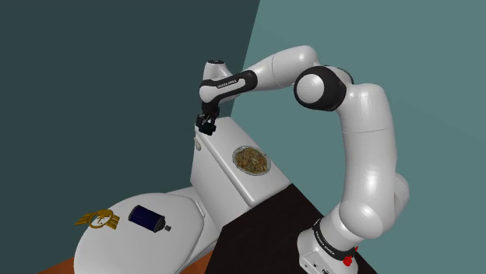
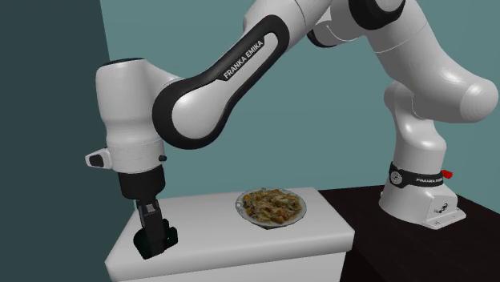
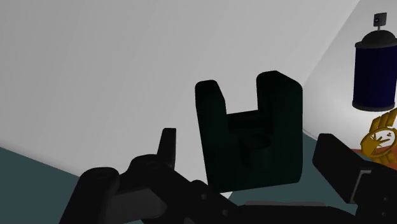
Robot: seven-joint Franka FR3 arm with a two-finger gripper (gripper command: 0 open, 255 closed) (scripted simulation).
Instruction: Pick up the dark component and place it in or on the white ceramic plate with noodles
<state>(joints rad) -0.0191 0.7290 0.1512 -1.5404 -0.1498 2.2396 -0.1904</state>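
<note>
A: Where is the dark component (image 3: 251, 137)?

B: On the toilet's tank lid (image 2: 208, 240), near the end far from the white plate (image 2: 302, 211) of noodles; it is a U-shaped block with two prongs, and it stands between the fingers (image 3: 167, 149) of the gripper (image 1: 206, 124); the gripper is spread, with a gap showing on each side in the wrist view, so nothing is held yet.

A: What could go wrong?

B: The gaps look uneven to me; if one finger meets the block first, it may shove or twist it rather than clamp it; so close to the lid's end, a shove could send it over the edge.

A: And if the squeeze lands on one prong?

B: Then I would expect a shallow hold that could swivel or slip on the lift.

A: Further out?

B: The plate is heaped with noodles; a block set on that uneven pile might tip and slide off onto the lid; a low pass could also clip the rim and push the plate. The blue spray can (image 3: 374, 70) and the gold trinket (image 3: 382, 137) lie below on the toilet's cover, close together; I see no trouble there.
</note>
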